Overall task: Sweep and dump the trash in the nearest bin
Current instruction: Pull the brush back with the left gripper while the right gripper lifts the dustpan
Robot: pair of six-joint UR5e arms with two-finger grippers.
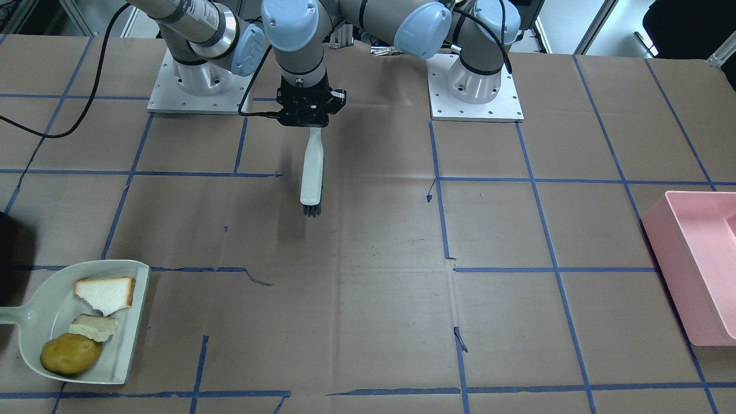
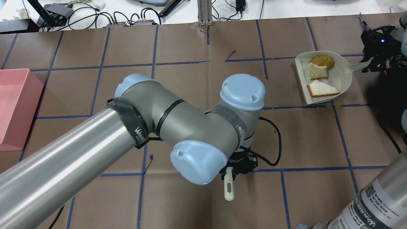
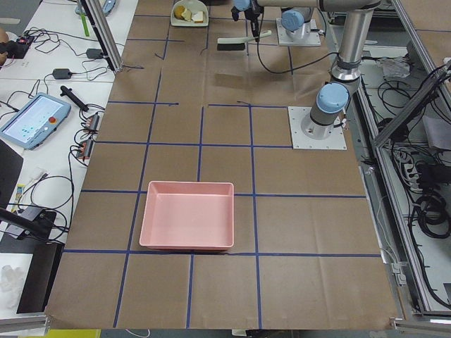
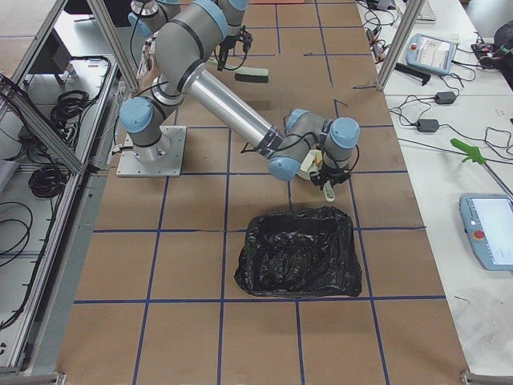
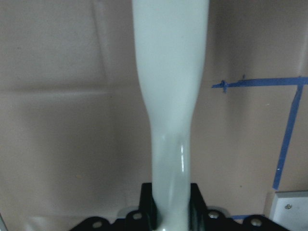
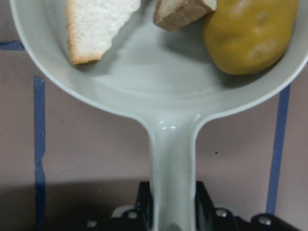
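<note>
The trash lies in the pale green dustpan (image 1: 123, 339): a yellow-brown potato-like lump (image 1: 70, 353) and two torn bread slices (image 1: 106, 293) (image 1: 94, 326). The dustpan's handle is held up off the table. My right gripper (image 2: 370, 65) is shut on the dustpan's handle (image 6: 173, 159); the lump (image 6: 248, 36) and slices (image 6: 96, 24) show in its wrist view. My left gripper (image 1: 310, 118) is shut on the white brush (image 1: 312, 172) and holds it mid-table, bristles (image 1: 311, 210) pointing down. The black bin (image 4: 300, 253) stands just beyond the dustpan, at the table's right end.
A pink rectangular tray (image 1: 698, 259) sits at the table's far left end, also seen in the overhead view (image 2: 16, 105). The brown paper is marked with a blue tape grid (image 1: 443, 230). The left arm's elbow (image 2: 190, 127) hides much of the table's middle from overhead.
</note>
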